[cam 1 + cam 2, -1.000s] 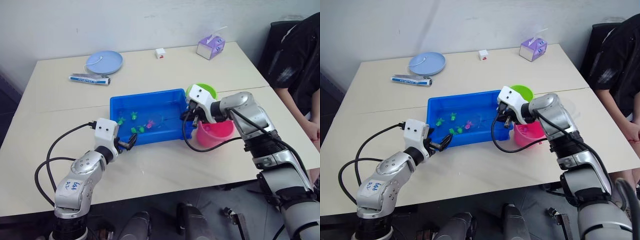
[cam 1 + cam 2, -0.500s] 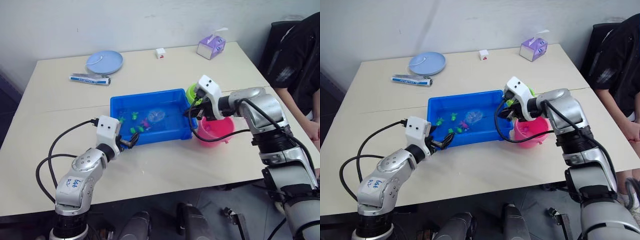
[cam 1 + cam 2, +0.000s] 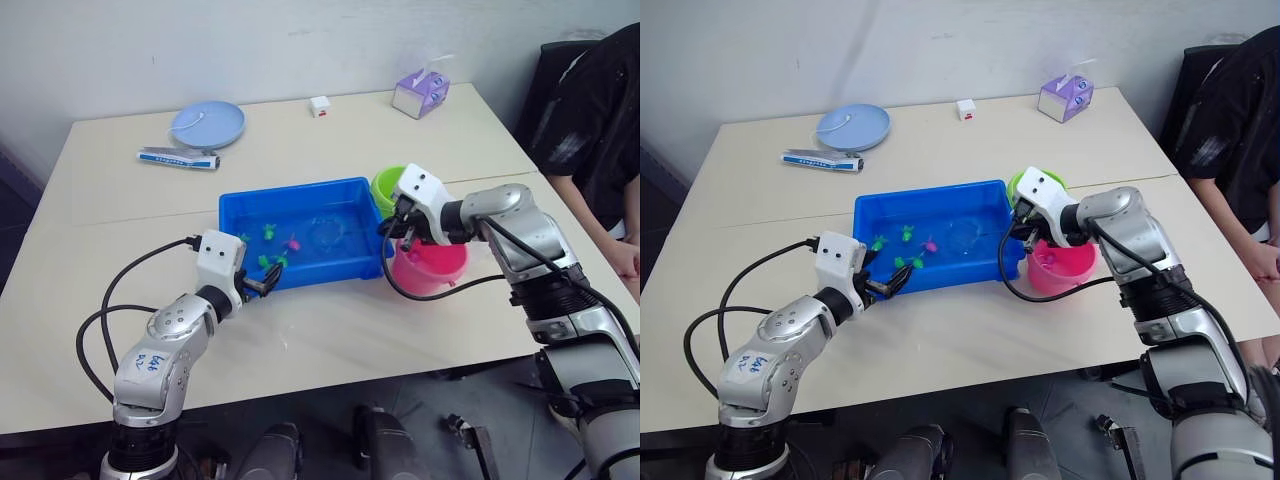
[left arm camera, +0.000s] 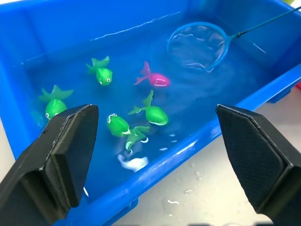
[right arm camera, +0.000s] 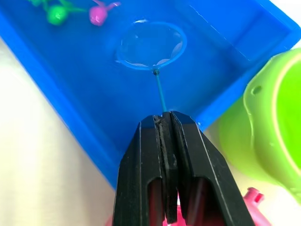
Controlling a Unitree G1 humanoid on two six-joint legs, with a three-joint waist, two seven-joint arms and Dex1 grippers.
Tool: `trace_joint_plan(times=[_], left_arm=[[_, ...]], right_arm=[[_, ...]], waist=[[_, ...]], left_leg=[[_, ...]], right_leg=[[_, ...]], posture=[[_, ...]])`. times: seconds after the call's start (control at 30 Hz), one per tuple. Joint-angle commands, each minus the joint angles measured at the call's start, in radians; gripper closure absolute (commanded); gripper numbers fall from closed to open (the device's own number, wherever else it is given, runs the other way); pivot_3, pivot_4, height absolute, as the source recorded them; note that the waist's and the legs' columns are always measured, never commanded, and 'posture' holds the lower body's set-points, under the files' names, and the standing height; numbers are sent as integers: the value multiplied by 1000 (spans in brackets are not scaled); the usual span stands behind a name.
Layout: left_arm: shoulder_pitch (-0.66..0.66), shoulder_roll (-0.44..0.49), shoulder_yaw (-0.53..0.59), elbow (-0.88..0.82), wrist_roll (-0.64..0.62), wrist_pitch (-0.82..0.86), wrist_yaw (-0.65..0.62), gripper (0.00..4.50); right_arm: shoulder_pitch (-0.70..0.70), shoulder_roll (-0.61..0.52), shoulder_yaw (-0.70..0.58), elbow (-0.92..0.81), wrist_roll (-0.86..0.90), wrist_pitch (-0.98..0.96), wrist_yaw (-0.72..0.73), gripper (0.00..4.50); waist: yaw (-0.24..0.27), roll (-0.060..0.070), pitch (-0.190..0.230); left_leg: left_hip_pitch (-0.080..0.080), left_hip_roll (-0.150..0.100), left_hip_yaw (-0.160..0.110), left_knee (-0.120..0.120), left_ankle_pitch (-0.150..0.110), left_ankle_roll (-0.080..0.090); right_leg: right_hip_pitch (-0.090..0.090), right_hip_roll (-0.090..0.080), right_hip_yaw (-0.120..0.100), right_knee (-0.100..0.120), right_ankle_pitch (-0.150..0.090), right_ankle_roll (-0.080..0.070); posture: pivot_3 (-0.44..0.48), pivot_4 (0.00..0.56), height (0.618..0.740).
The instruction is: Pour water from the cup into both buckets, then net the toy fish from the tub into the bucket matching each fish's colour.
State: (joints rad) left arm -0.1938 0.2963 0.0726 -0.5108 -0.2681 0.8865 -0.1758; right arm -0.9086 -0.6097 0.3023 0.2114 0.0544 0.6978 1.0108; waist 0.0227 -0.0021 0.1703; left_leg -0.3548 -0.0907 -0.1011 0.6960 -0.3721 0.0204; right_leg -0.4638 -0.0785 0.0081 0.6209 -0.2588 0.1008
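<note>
Our right gripper (image 5: 164,123) has its two black fingers pressed together on the thin dark stick of the small round blue-rimmed hoop net (image 5: 150,44). The hoop lies straight ahead of those fingertips, down in the water of the shallow rectangular bright blue plastic tub (image 3: 345,262), and we see no fish in it. Just past the hoop from this gripper float one tiny pink plastic fish (image 4: 155,79) and several tiny green plastic fish (image 4: 151,111). Right beside the gripper, outside the tub's end wall, stands the small round lime green plastic bucket (image 5: 265,122); the small round pink plastic bucket (image 3: 432,266) sits directly beneath the gripper.

Our left gripper (image 4: 155,155) hovers at the tub's near rim with its fingers spread wide apart, holding nothing. The fish lie just ahead of it, between its two pads (image 4: 70,146), and the net hoop lies farther ahead, toward the other gripper.
</note>
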Motion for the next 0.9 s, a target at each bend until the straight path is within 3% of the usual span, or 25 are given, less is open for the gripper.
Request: trace_joint_plan(times=[0.03, 0.9], left_arm=[[-13, 5, 1, -24, 5, -11, 1, 205], [15, -18, 0, -54, 1, -5, 37, 205]], right_arm=[[-1, 10, 4, -8, -10, -31, 0, 3743], [-13, 113, 12, -48, 26, 52, 9, 3743]], waist=[[0, 0, 0], [-1, 0, 0]], left_leg=[[0, 0, 0, 0, 0, 0], [0, 0, 0, 0, 0, 0]], right_leg=[[0, 0, 0, 0, 0, 0], [0, 0, 0, 0, 0, 0]], posture=[[0, 150, 740], [0, 150, 740]])
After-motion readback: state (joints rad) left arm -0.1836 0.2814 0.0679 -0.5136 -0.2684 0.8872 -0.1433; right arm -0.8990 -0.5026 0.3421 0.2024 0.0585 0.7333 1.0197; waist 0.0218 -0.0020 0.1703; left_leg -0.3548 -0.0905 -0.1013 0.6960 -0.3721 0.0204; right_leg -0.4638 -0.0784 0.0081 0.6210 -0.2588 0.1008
